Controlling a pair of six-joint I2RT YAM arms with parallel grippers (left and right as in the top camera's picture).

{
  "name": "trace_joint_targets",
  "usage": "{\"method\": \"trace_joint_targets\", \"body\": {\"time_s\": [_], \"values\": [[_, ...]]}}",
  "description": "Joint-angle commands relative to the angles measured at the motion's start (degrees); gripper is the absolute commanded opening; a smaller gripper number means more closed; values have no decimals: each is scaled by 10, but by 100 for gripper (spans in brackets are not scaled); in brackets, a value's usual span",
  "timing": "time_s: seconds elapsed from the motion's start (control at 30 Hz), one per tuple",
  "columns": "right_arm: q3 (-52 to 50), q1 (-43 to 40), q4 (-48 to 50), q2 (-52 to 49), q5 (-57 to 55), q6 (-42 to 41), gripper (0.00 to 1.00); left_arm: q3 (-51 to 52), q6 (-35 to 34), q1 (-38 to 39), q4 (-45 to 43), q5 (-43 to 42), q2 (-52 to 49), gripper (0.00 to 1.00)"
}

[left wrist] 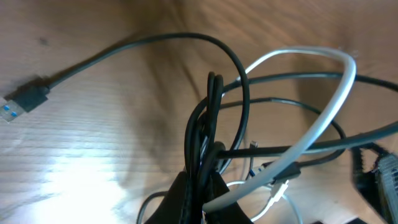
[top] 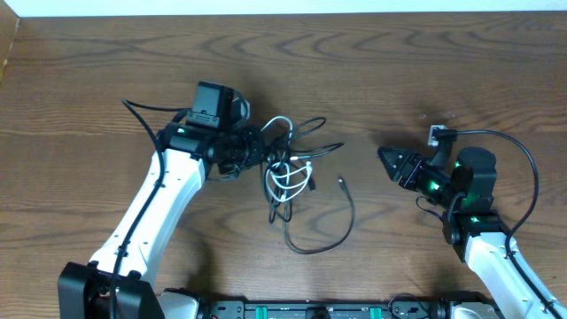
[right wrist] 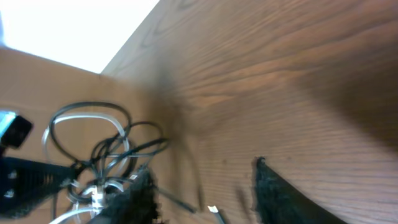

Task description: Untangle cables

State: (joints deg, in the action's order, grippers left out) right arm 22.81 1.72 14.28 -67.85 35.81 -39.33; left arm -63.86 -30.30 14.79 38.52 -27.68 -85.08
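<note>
The cables (top: 288,168) hang bunched above the table's middle, black cords tangled with one white loop (top: 282,182). One black cord trails out in a long loop (top: 332,235) that ends in a small plug (top: 341,182). My left gripper (top: 255,151) is at the bunch's left side, shut on it. In the left wrist view its jaws pinch several black strands (left wrist: 208,124) and the white cord (left wrist: 323,118), and a USB plug (left wrist: 25,99) lies off to the left. My right gripper (top: 390,161) points at the bunch from the right, apart from it. It stands open (right wrist: 202,186) with nothing between its fingers.
The wooden table (top: 425,71) reaches to a pale edge at the back. A small white and black camera (top: 437,135) sits on the right arm. In the right wrist view a plug tip (right wrist: 213,210) lies on the wood below the open fingers.
</note>
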Motion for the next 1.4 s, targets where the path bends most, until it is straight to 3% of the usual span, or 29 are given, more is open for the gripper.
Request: {"method": "trace_joint_targets", "body": {"time_s": [0.0, 0.23, 0.37, 0.6, 0.77, 1.03, 1.37], "values": [[7, 5, 14, 3, 54, -14, 73, -1, -61, 18, -28, -1, -3, 8], [7, 68, 79, 3, 96, -14, 77, -1, -202, 59, -130, -1, -3, 8], [7, 103, 98, 3, 95, -13, 76, -1, -213, 88, -178, 24, -3, 8], [7, 120, 103, 3, 84, -9, 69, -1, -212, 122, -179, 68, -3, 8], [7, 120, 103, 3, 73, -20, 48, -1, -213, 139, -177, 68, -3, 8], [7, 119, 87, 3, 26, -20, 3, -1, -213, 152, -179, 68, -3, 8], [7, 55, -68, 3, -137, -29, 1, -1, -213, 128, -178, 78, -3, 8]]}}
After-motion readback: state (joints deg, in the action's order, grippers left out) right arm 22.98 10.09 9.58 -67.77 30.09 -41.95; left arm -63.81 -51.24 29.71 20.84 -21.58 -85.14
